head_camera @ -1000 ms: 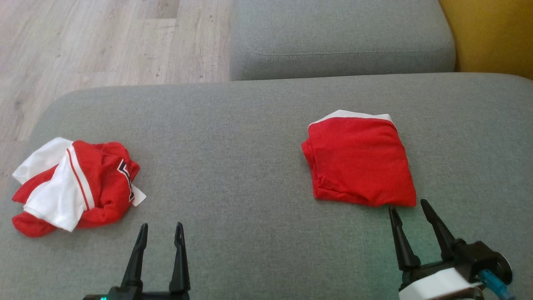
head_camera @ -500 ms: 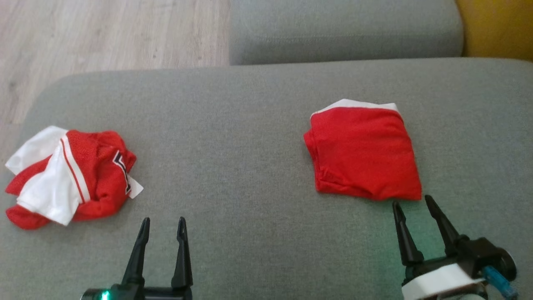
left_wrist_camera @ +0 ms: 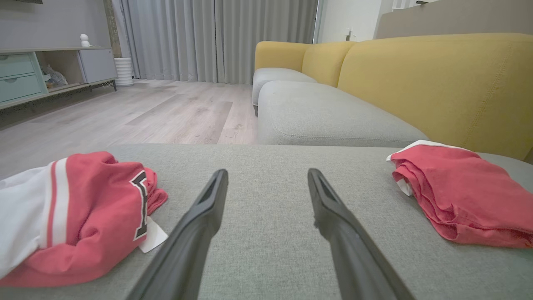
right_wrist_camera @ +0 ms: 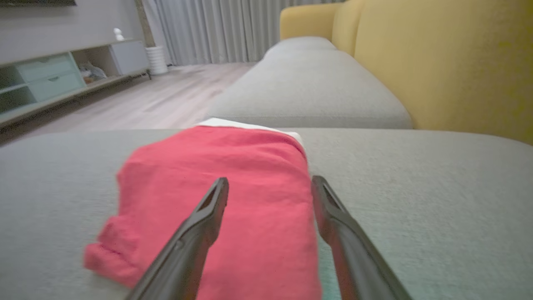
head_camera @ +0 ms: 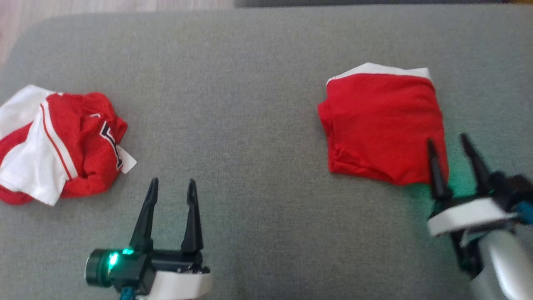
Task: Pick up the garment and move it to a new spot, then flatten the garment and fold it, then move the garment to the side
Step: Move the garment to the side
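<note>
My left hand (head_camera: pixel 173 181) is wide open and holds nothing. Right under it is just the grey seat (head_camera: pixel 258 125). My right hand (head_camera: pixel 447 138) is wide open too, with nothing in it. One of its fingers (head_camera: pixel 435 166) is over the near corner of the folded red cloth (head_camera: pixel 381 125). I cannot tell if it touches. The rest of that cloth lies just ahead of my right hand, neat and flat.

The bunched-up shirt (head_camera: pixel 62 141), red and white, lies ahead of my left hand and off to its left, near but apart. I think this is the one to pick up, since it is not flat or folded yet.

Far past both hands are another seat (left_wrist_camera: pixel 325 116), a yellow sofa back (left_wrist_camera: pixel 437 83) and the wood floor (left_wrist_camera: pixel 145 112).

What could go wrong? If my right hand moves low, its finger could catch the folded cloth and pull the fold open. The shirt sits close to the seat's far left edge, so a push from my left hand could slide it off. If I pinch only the top layer, the rest may drag or slip away.
</note>
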Robot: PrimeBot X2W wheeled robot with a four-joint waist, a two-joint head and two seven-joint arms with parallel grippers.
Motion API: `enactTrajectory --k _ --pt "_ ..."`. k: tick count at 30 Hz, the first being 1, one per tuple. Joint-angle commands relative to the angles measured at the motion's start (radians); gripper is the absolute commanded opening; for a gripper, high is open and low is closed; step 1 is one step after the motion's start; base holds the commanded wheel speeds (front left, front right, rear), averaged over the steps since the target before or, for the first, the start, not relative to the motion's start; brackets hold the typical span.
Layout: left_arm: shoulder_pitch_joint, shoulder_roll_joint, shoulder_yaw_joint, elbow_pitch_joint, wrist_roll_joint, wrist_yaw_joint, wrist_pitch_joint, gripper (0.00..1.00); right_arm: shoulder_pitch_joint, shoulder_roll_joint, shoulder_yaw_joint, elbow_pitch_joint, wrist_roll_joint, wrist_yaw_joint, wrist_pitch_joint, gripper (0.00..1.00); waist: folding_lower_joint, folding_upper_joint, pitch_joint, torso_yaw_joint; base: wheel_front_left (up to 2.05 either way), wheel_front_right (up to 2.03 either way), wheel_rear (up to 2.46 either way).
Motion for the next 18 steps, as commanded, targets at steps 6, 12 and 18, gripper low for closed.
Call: enactTrajectory --k 6,12,18 --pt "-0.077 -0.002 0.002 -0.033 0.014 0.006 -0.005 1.0 -0.161 -0.092 0.019 0.147 0.102 -0.001 0.022 1.0 -0.0003 0.0 0.064 0.025 0.0 0.0 0.0" --pt "-0.102 -0.002 -0.021 -0.032 0.009 0.012 -0.005 1.0 -0.215 -0.141 0.09 0.259 0.198 -0.001 0.103 0.88 -0.0003 0.0 0.09 0.042 0.0 0.0 0.0" --pt "-0.113 -0.002 -0.027 -0.039 0.002 0.02 -0.005 1.0 -0.253 -0.207 0.167 0.27 0.347 -0.001 0.106 0.0 -0.0003 0.0 0.124 0.02 0.0 0.0 0.0"
